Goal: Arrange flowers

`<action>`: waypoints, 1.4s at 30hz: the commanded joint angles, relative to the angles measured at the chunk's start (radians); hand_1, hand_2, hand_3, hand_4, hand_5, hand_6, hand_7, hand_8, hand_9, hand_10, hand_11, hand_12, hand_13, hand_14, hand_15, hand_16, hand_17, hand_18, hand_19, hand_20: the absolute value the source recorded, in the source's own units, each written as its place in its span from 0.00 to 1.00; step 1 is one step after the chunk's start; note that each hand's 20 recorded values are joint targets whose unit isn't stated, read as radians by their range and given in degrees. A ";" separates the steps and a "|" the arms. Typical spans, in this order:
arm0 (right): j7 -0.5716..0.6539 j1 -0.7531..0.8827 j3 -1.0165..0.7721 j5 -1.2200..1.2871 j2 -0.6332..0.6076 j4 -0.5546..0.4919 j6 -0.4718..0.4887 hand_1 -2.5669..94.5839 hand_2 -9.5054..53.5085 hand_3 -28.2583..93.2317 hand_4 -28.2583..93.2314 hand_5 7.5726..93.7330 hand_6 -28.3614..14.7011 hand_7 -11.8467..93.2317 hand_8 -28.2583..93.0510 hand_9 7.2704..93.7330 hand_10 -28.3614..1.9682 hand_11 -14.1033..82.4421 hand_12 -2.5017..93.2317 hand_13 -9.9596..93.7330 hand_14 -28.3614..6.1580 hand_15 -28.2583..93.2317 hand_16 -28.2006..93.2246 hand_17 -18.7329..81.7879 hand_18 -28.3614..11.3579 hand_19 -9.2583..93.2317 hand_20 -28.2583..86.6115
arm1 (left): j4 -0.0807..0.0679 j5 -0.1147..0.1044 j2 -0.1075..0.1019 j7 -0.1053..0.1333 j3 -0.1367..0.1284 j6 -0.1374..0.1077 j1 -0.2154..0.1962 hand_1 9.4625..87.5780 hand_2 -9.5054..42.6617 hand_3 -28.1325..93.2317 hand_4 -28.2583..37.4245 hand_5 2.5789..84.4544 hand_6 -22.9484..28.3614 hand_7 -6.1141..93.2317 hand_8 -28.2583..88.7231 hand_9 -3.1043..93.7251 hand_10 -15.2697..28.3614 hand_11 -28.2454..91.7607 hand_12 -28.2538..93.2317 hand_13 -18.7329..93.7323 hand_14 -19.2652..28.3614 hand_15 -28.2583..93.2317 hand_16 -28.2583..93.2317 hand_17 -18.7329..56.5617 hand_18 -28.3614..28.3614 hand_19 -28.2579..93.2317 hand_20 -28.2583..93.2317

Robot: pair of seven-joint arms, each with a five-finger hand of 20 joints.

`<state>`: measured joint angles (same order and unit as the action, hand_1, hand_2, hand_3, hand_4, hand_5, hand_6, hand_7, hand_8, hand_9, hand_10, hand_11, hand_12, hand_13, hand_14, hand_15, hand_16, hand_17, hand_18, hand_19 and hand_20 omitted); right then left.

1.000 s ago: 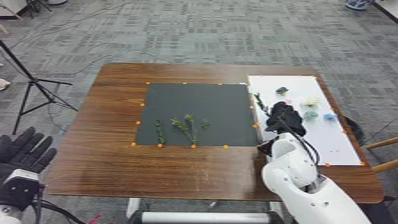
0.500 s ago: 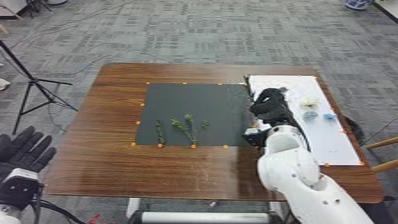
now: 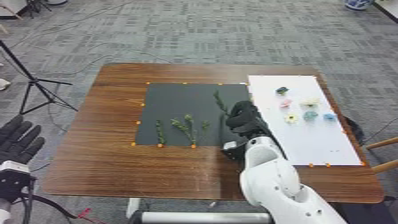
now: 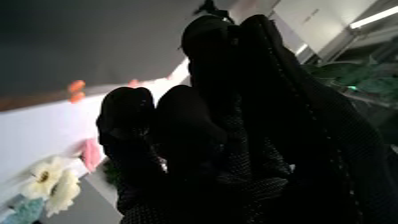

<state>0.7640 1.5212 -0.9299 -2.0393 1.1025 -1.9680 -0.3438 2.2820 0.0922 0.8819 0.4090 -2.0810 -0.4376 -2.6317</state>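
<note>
Head view: the right hand [image 3: 244, 119] is hiding the near end of the leafy stem [image 3: 221, 102]. Wrist view: leaves [image 4: 360, 75] beside the hand are super blurry, blue flower [image 4: 25, 212] near it gets cut off.

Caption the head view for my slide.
Right robot hand holds a green stem over the dark mat.

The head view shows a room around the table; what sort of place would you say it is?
Probably a robotics lab or workshop: a white robot arm works over a wooden table, with a tripod standing on grey carpet.
</note>
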 commanded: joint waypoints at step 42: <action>0.005 0.078 0.042 -0.291 -0.037 -0.055 0.169 0.46 0.00 0.83 0.03 0.55 0.38 0.36 0.17 0.70 0.26 0.46 0.27 0.80 0.50 0.81 0.53 0.58 0.00 0.99 0.52 | 0.006 -0.067 -0.007 0.045 0.026 -0.012 -0.021 0.22 0.51 0.82 0.00 0.45 0.63 0.16 0.18 0.36 0.67 0.38 0.33 0.38 0.69 0.48 0.21 0.23 0.71 0.43 0.34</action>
<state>0.8092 1.5835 -0.9287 -2.1532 1.1040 -1.9964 -0.1246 2.2829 0.0359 0.8806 0.4402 -2.0567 -0.4388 -2.6426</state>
